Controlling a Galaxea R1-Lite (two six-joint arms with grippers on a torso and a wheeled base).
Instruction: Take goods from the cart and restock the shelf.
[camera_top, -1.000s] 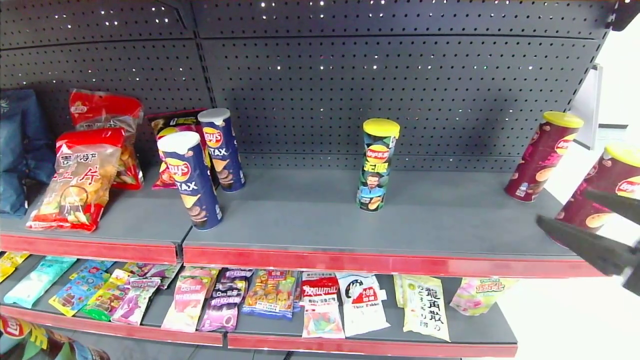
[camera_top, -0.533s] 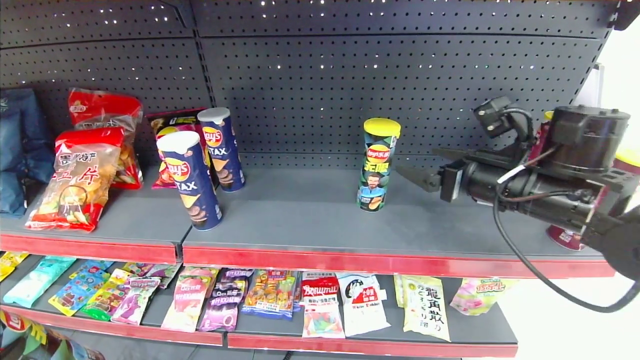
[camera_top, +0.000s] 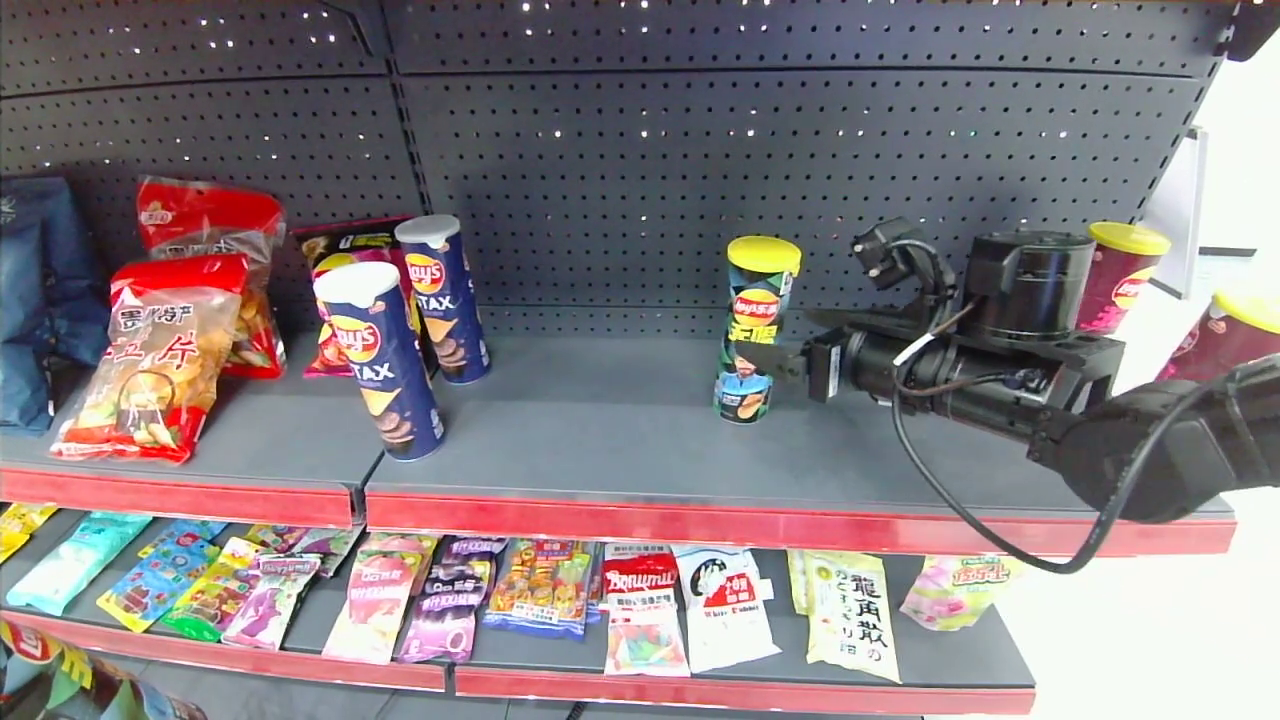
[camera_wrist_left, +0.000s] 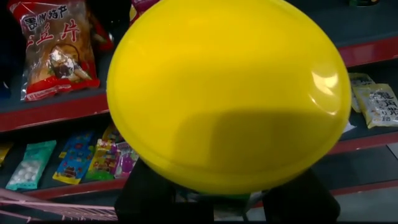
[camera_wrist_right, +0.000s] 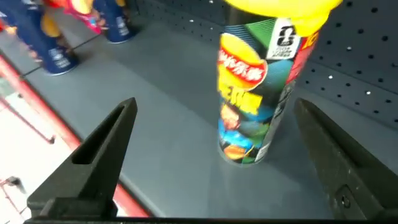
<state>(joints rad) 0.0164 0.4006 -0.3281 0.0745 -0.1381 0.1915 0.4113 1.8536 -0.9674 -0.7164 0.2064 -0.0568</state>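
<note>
The right gripper was spread wide around the green can, which stood upright mid-shelf between the fingers, touching neither; blue cans stood well to its left, maroon cans at the right end. The left gripper clasped a yellow-lidded can, its lid close under the wrist camera.

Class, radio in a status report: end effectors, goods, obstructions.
Right end effector open at green can on shelf. Left end effector gripping second can. Nothing blocking.
</note>
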